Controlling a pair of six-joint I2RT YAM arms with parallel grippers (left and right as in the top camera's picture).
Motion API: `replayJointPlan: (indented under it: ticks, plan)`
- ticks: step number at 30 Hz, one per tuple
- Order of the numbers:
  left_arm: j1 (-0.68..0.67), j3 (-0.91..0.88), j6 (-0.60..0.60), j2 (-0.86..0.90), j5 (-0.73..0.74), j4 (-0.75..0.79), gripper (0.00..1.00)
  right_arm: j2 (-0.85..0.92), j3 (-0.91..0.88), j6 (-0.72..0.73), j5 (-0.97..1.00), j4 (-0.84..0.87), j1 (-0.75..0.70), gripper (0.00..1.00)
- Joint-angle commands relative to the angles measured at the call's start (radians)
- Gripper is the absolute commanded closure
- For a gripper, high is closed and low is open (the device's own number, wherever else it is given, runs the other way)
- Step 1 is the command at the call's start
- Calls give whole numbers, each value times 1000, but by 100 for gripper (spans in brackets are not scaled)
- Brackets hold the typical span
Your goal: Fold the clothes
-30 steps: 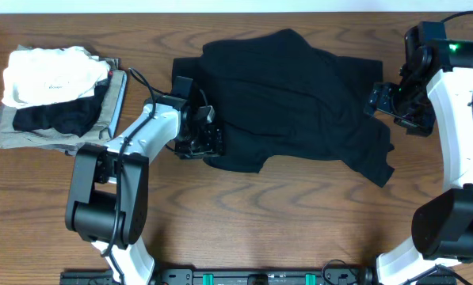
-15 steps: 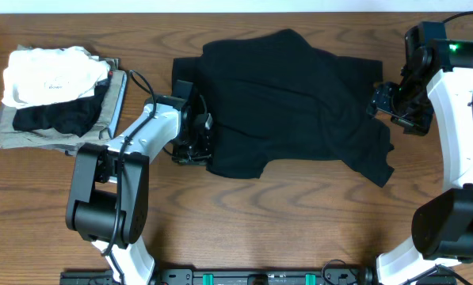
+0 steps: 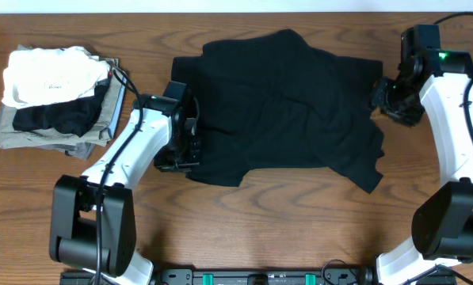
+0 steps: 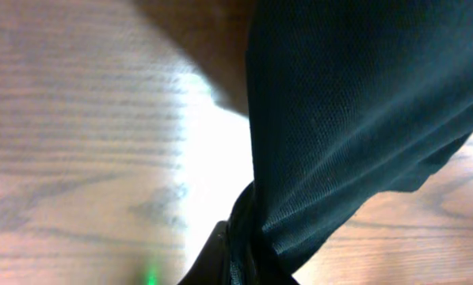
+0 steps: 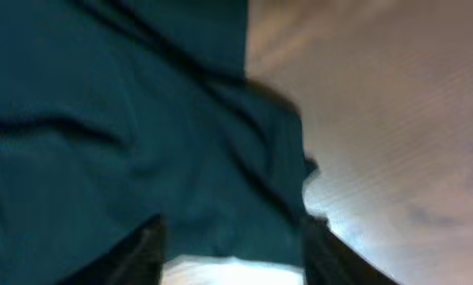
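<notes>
The shirt (image 3: 291, 103) sprawls across the middle of the table (image 3: 252, 237), its long axis running left to right (the right end sags toward the near edge). The left gripper (image 3: 185, 152) is clenched on its left edge. The right gripper (image 3: 383, 96) sits at the right edge, and it isn't gripping.

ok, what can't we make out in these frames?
- Left claw pinch: overhead, its own wrist covers it; left wrist view, frame bottom cuts off the fingers.
- Right claw: right wrist view too blurred to show whether its parted fingers touch the black T-shirt.
- Folded stack: overhead, upper garments hide how many lie beneath.
</notes>
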Motion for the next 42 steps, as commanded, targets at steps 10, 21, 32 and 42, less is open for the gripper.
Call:
replayJointPlan:
  ticks: [10, 21, 32, 42]
  plan:
    - [2, 0, -13, -7, -38, -45, 94, 76, -77, -32, -62, 214, 27, 64]
    - [2, 0, -13, -7, -49, -37, 94, 223, -77, -31, -24, 383, 2, 89]
    - [2, 0, -13, -7, -49, -26, 94, 317, -77, -27, 26, 509, -30, 99]
    - [2, 0, -13, -7, -48, 2, 94, 349, -77, -28, 25, 566, -95, 76]
